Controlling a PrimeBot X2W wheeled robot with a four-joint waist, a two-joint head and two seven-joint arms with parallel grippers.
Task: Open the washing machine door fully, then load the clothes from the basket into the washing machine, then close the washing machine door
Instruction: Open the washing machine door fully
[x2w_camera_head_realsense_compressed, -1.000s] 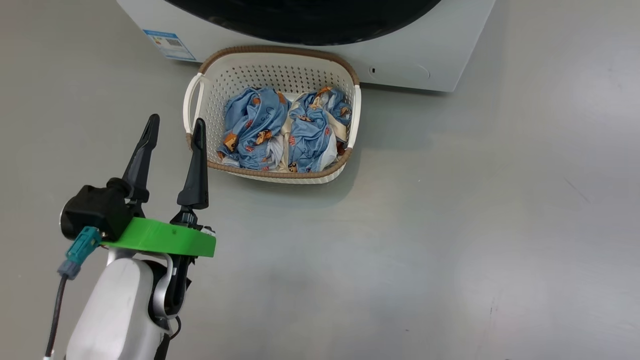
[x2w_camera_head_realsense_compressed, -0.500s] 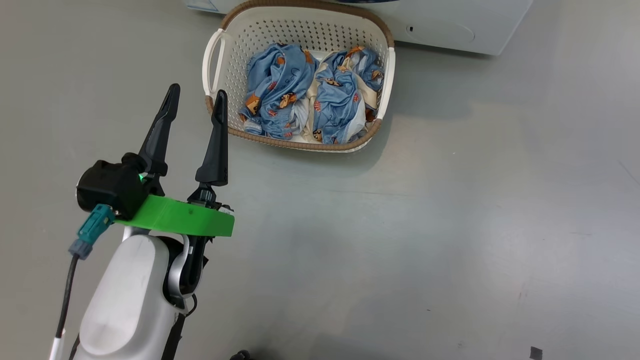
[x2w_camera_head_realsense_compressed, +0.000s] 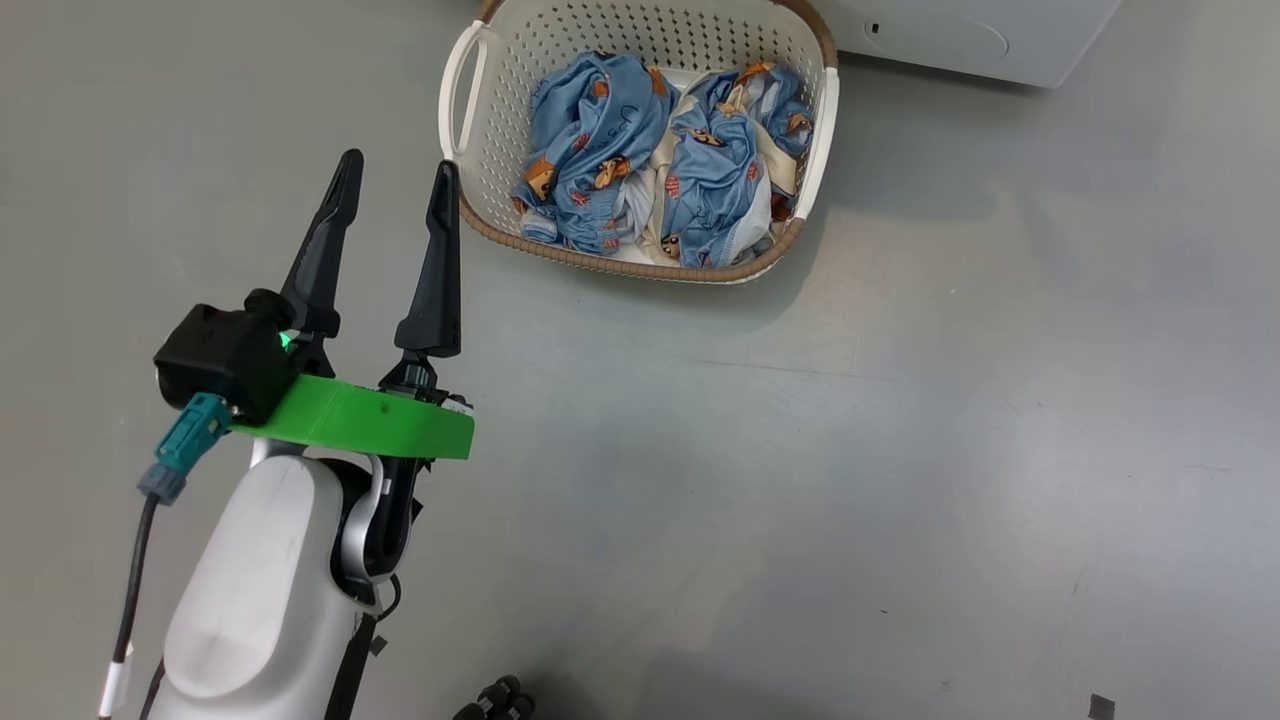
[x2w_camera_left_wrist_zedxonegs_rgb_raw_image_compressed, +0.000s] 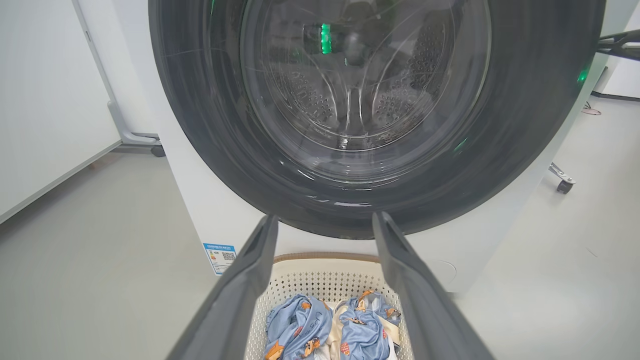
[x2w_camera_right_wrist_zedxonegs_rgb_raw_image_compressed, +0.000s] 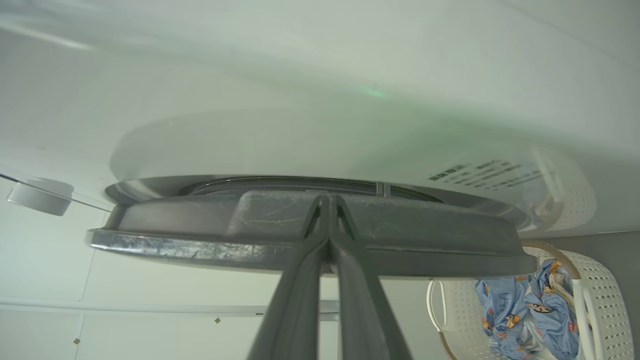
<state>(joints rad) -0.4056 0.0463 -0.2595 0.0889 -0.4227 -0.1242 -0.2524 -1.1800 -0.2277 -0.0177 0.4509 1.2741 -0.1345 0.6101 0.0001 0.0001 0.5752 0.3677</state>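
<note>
Right gripper (x2w_camera_right_wrist_zedxonegs_rgb_raw_image_compressed: 329, 199), pinched together, sits at the washing machine door (x2w_camera_right_wrist_zedxonegs_rgb_raw_image_compressed: 190, 235) rim; left gripper (x2w_camera_head_realsense_compressed: 397, 165) gapes well above and back from the basket (x2w_camera_head_realsense_compressed: 620, 266).

The head camera has tilted down (basket (x2w_camera_head_realsense_compressed: 497, 120) now cut by the top edge).

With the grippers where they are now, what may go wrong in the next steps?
1. The right gripper is shut, its tips at the edge of the washing machine door; with no grip around that smooth rim, it may slip off.
2. The left gripper is open, well above and back from the basket; a careless reach down may push the basket.
3. The clothes lie in loose bundles; a piece may drop on the floor when lifted.
</note>
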